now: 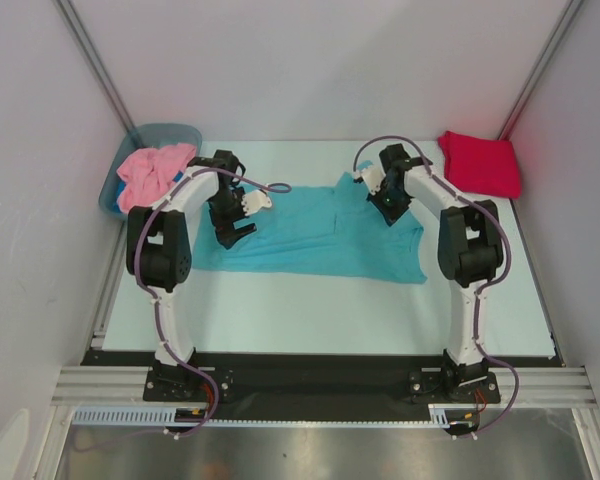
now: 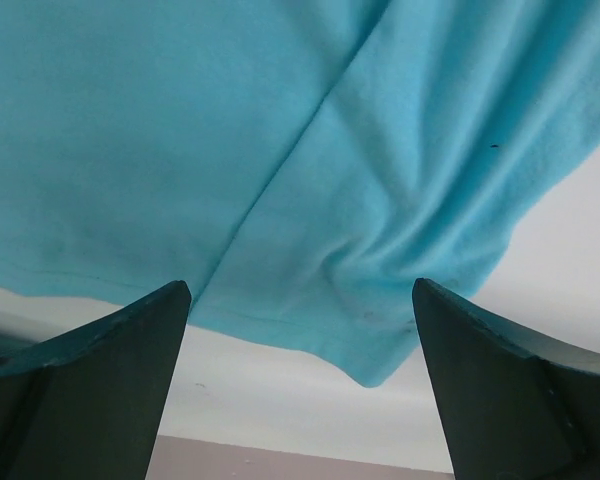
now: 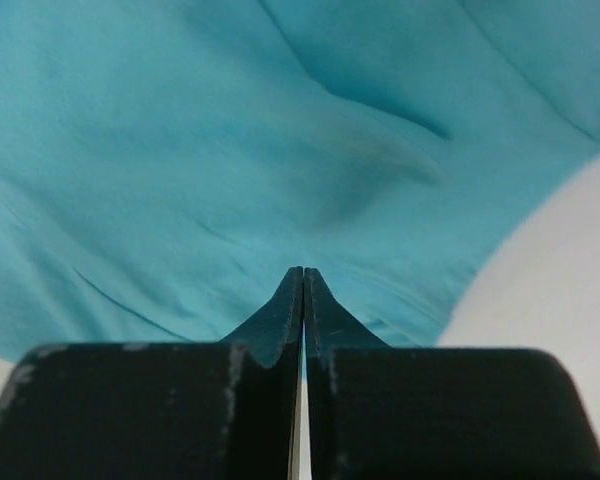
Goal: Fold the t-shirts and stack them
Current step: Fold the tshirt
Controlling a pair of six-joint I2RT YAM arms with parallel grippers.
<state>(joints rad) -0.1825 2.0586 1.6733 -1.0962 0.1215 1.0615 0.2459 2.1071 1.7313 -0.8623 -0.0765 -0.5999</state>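
turquoise t-shirt [image 1: 310, 235] lies spread on table [image 1: 310, 310]. left claw [image 2: 300, 284] stands wide apart above shirt's left end; right claw [image 3: 303, 272] pressed fully together above shirt's right end.

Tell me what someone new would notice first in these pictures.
The turquoise t-shirt spread across the middle of the table, with the left gripper open and the right gripper shut over it. Then the red t-shirt folded at the far right corner, and the pink t-shirt bunched in the tub at the far left.
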